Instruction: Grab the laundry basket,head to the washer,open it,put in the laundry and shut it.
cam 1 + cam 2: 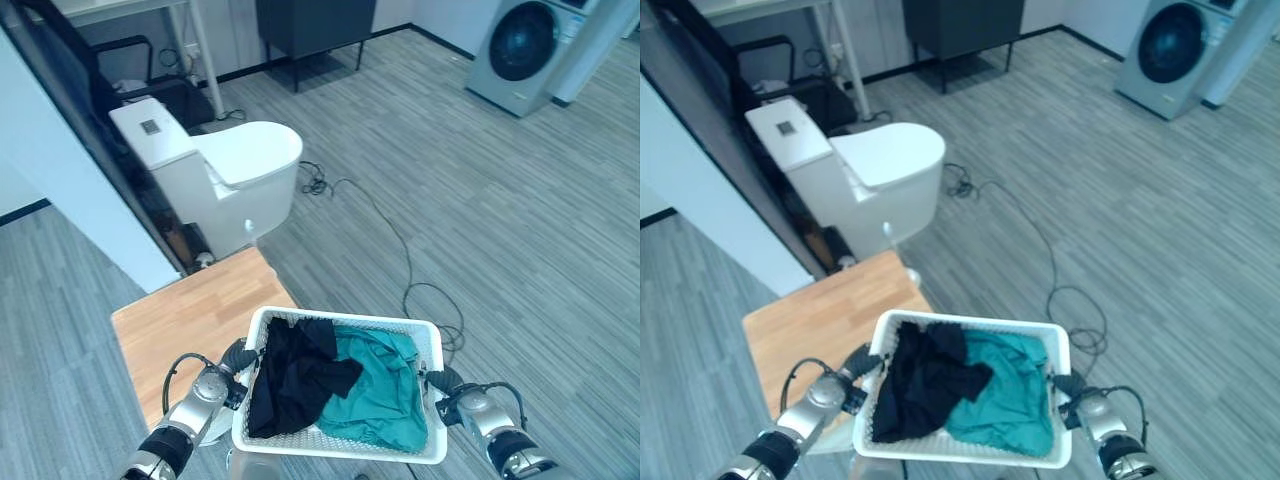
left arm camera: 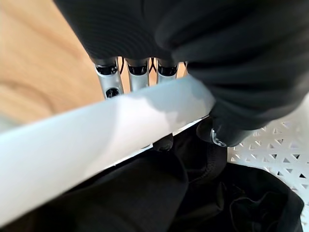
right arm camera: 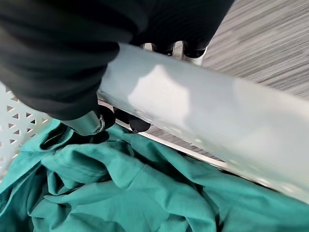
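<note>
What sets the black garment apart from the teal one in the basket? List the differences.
The black garment is dark and lies on the side of the left hand; the teal garment is bright green-blue and lies on the side of the right hand. The black one is bunched into a narrower heap that overlaps the teal one's edge; the teal one spreads wider. Both lie crumpled in the white laundry basket.

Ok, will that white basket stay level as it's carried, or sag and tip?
The basket looks like rigid perforated plastic, so it probably won't sag. The left hand and right hand grip opposite rims, which should limit tipping. The black garment and teal garment look light and floppy and may shift.
</note>
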### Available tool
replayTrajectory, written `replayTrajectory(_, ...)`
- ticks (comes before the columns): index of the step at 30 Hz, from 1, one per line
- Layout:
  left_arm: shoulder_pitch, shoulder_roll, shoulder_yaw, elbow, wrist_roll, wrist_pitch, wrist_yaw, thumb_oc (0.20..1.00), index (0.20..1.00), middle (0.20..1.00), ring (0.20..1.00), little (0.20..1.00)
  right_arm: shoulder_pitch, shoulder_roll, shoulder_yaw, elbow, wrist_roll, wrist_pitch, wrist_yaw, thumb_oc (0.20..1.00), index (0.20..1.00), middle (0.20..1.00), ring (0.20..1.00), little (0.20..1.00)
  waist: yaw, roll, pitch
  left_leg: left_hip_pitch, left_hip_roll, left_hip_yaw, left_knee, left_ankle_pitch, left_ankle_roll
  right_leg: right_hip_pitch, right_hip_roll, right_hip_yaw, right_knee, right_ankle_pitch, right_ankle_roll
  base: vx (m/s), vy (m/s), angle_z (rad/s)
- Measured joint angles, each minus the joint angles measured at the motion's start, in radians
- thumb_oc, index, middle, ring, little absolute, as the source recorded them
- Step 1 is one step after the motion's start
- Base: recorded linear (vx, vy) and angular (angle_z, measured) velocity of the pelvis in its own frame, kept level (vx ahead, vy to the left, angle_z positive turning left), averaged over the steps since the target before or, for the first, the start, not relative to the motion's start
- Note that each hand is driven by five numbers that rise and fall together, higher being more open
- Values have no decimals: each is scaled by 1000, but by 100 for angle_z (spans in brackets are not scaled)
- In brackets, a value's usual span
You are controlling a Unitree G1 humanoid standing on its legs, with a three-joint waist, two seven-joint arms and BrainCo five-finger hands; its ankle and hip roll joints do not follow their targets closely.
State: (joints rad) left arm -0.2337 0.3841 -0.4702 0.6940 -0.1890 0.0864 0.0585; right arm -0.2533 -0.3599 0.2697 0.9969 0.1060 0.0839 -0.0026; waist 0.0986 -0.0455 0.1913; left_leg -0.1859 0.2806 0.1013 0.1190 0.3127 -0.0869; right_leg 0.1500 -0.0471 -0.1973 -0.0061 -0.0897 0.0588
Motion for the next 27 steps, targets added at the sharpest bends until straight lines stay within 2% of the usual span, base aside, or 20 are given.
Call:
replayTrajectory(1, -12, -6, -12, 7, -2, 0, 1, 200, 200, 200, 200, 200, 0, -8, 3, 1, 4, -1, 0, 200, 200, 200, 200, 200, -4, -1, 1, -21, -18, -58, 21, -21, -27, -16, 1, 1, 5, 4, -10, -192, -156, -54)
replayTrajectory(2, -35, -28, -16, 34, -11, 2, 14, 200, 200, 200, 200, 200, -45, -24, 41, 37, 22, 1, -11, 200, 200, 200, 200, 200, 9, -17, 13, -1, -194, -312, 29, -191, -101, -95, -42, 61, 59, 9, -19, -110, -87, -93)
replayTrajectory(3, -38, -26, -16, 44, -15, 3, 14, 200, 200, 200, 200, 200, -74, -26, 57, 52, 27, 3, -10, 200, 200, 200, 200, 200, 14, -17, 16, 28, -263, -344, 33, -202, -86, -116, -46, 97, 66, 14, -18, -54, -89, -82)
replayTrajectory(4, -70, -30, -19, 77, -31, 5, 12, 200, 200, 200, 200, 200, -79, -23, 73, 66, 35, 2, -10, 200, 200, 200, 200, 200, -21, -14, 26, 40, -267, -305, 26, -203, -49, -106, -38, 100, 51, 20, -14, 34, -53, -47)
replayTrajectory(7, -77, -26, -16, 81, -37, 4, 17, 200, 200, 200, 200, 200, -85, 0, 76, 105, 47, 0, -11, 200, 200, 200, 200, 200, -2, -22, 43, 101, -250, -309, 14, -219, -63, -66, -19, 154, 17, 28, -11, 65, 1, -48)
replayTrajectory(9, -90, -35, -21, 76, -38, 4, 16, 200, 200, 200, 200, 200, -80, -11, 64, 98, 49, -3, -12, 200, 200, 200, 200, 200, -16, -1, 38, 118, -224, -269, -33, -250, -24, -56, -6, 157, -34, 56, -10, 50, 80, -14)
replayTrajectory(10, -91, -38, -23, 76, -38, 4, 17, 200, 200, 200, 200, 200, -81, -15, 59, 97, 51, -5, -13, 200, 200, 200, 200, 200, -33, 20, 35, 129, -220, -277, -78, -286, 0, -62, 7, 155, -49, 72, -6, 1, 36, 3)
replayTrajectory(11, -93, -36, -24, 78, -38, 5, 17, 200, 200, 200, 200, 200, -79, -12, 54, 97, 51, -5, -13, 200, 200, 200, 200, 200, -33, 19, 38, 131, -223, -283, -97, -278, -7, -64, 8, 155, -50, 80, 5, 27, 39, -2)
replayTrajectory(12, -91, -37, -25, 79, -38, 5, 16, 200, 200, 200, 200, 200, -71, -11, 54, 95, 51, -2, -10, 200, 200, 200, 200, 200, -29, 17, 40, 128, -237, -277, -100, -269, 0, -65, -6, 161, -59, 96, 20, 27, 40, -6)
replayTrajectory(16, -74, -25, -18, 78, -37, 5, 16, 200, 200, 200, 200, 200, -35, -6, 54, 39, 50, 2, -10, 200, 200, 200, 200, 200, -27, 28, 39, 172, -264, -250, -161, -247, 35, -57, -42, 184, -77, 103, 36, 23, 19, -13)
replayTrajectory(19, -74, -12, -12, 70, -37, 4, 13, 200, 200, 200, 200, 200, -25, -6, 45, -6, 46, 9, -12, 200, 200, 200, 200, 200, -34, 30, 39, 198, -271, -237, -178, -238, 38, -39, -53, 190, -88, 110, 45, -7, -42, -11)
replayTrajectory(24, -114, -1, -15, 48, -37, -3, 12, 200, 200, 200, 200, 200, 4, -41, 23, -115, 44, 10, -20, 200, 200, 200, 200, 200, -57, 30, 39, 196, -263, -239, -158, -238, 35, -25, -43, 184, -90, 105, 44, -32, -128, 5)
replayTrajectory(27, -176, -10, -24, 51, -37, -4, 12, 200, 200, 200, 200, 200, 15, -62, -6, -167, 45, 10, -29, 200, 200, 200, 200, 200, -74, 27, 43, 153, -231, -254, -92, -247, 0, -29, -6, 162, -76, 91, 17, 1, -229, 20)
